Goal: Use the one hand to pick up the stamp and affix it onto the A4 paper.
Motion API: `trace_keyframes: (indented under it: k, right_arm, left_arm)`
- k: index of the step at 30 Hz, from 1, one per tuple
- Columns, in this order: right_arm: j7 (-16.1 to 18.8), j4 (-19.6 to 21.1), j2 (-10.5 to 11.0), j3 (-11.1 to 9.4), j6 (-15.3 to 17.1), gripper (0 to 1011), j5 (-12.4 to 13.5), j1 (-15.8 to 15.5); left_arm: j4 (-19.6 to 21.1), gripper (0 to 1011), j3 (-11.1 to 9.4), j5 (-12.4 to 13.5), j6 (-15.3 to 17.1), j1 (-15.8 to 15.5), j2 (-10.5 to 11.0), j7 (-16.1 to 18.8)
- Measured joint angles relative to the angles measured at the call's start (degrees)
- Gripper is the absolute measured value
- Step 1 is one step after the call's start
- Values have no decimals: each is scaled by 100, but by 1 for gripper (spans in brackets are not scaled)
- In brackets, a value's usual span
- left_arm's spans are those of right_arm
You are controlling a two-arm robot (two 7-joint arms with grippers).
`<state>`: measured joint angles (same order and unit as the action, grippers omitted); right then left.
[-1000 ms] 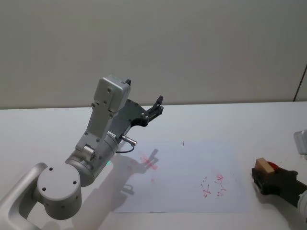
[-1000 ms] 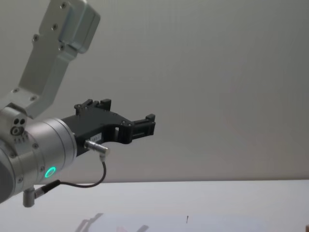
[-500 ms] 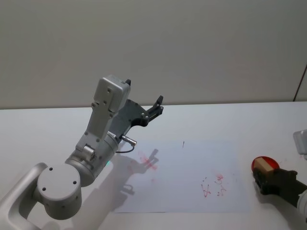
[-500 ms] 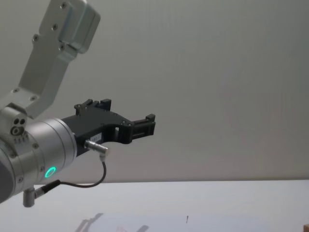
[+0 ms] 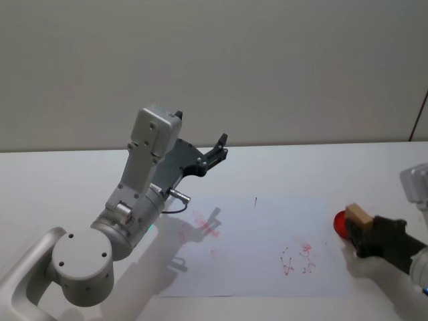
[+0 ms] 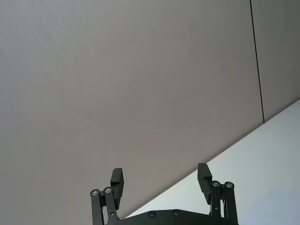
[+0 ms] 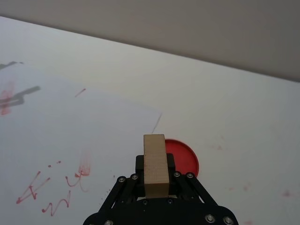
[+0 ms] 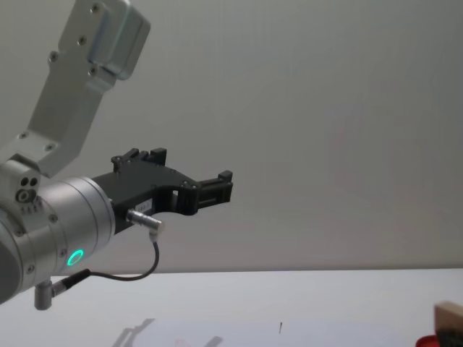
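Clamping the stamp (image 7: 155,163) between its fingers, the right gripper (image 5: 364,235) holds it over the red round pad (image 7: 185,161), just beside the A4 paper's (image 5: 254,257) right edge, near the desk's (image 5: 301,167) right edge. The paper bears illegible red scribbles. The left gripper (image 6: 161,180) hangs raised over the desk's left side, jaws apart.

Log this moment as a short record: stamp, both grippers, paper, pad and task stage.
stamp: tan wooden block, upright in the right gripper, raised beside the red pad
right gripper: shut on the stamp, just past the A4 paper's right edge
red pad: round, flat on the table, off the paper
A4 paper: flat, mid-table, bearing red scribbles
left gripper: open, empty, held high over the table's left side
stage: stamp picked up, not yet pressed on the paper
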<state>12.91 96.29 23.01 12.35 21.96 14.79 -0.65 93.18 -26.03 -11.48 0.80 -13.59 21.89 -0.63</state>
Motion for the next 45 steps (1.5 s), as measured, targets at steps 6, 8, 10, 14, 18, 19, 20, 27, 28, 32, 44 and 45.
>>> trace_keyframes:
  k: [6, 8, 10, 14, 18, 19, 20, 27, 28, 32, 44, 45]
  right_arm:
    - [311, 72, -29, 45, -65, 225, -222, 197]
    - [460, 82, -52, 66, -84, 225, -302, 282]
    - [550, 83, -73, 84, -91, 225, -341, 344]
    - [821, 56, -131, 129, -90, 225, -409, 494]
    - [1034, -20, -176, 165, -47, 225, -417, 591]
    - [1074, -46, -187, 175, -36, 225, -417, 613]
    - [1112, -67, -196, 182, -24, 225, -416, 628]
    - [1427, -305, -259, 255, 102, 225, -358, 718]
    - [1492, -365, -266, 271, 135, 225, -340, 725]
    - [1632, -545, -283, 310, 201, 225, -320, 748]
    - [1904, -926, -306, 388, 178, 225, -564, 898]
    - [1921, -950, -308, 395, 174, 225, -590, 913]
  left_arm:
    - [0, 1001, 0, 0, 0, 0, 0, 0]
    - [0, 1001, 0, 0, 0, 0, 0, 0]
    - [0, 1001, 0, 0, 0, 0, 0, 0]
    - [0, 1001, 0, 0, 0, 0, 0, 0]
    - [0, 1001, 0, 0, 0, 0, 0, 0]
    - [0, 1001, 0, 0, 0, 0, 0, 0]
    - [0, 1001, 0, 0, 0, 0, 0, 0]
    - [0, 1001, 0, 0, 0, 0, 0, 0]
    - [0, 1001, 0, 0, 0, 0, 0, 0]
    - [0, 1001, 0, 0, 0, 0, 0, 0]
    - [0, 1001, 0, 0, 0, 0, 0, 0]
    - [0, 1001, 0, 0, 0, 0, 0, 0]
